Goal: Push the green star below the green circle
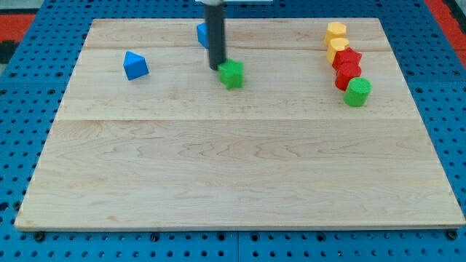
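Camera view, only feed I've got. Wooden board (240, 175) fills most of the frame, sitting on a blue pegboard surface (22, 87) w/ red strips at the view's top corners.

My tip (216, 68) is down on the board in the upper middle, touching or just abt touching the green star (232, 74) on its left side. Rod comes straight down from the view's top edge, dark, upright. No fingers on this rig, just the plain rod, so nothing to report as apart, together or clamped.

Green star sits just right of my tip, upper-centre of the board. Green circle (357, 92) is well apart from it, over on the view's right, approx. a bit lower in the frame than the star. So the star is left of the circle and slightly above it, not below.

Behind the rod, a blue block (203, 33), partly hidden by the rod, shape can't tell. Another blue block (135, 65) at the view's left, looks roughly triangular/wedge-like.

Right-side column running down towards the green circle: two yellow blocks, upper (336, 30) and lower (338, 48), touching; then two red blocks, upper (350, 60) and lower (346, 75), also touching. Lower red one sits right against the green circle. Exact shapes of yellow/red ones hard to make out.
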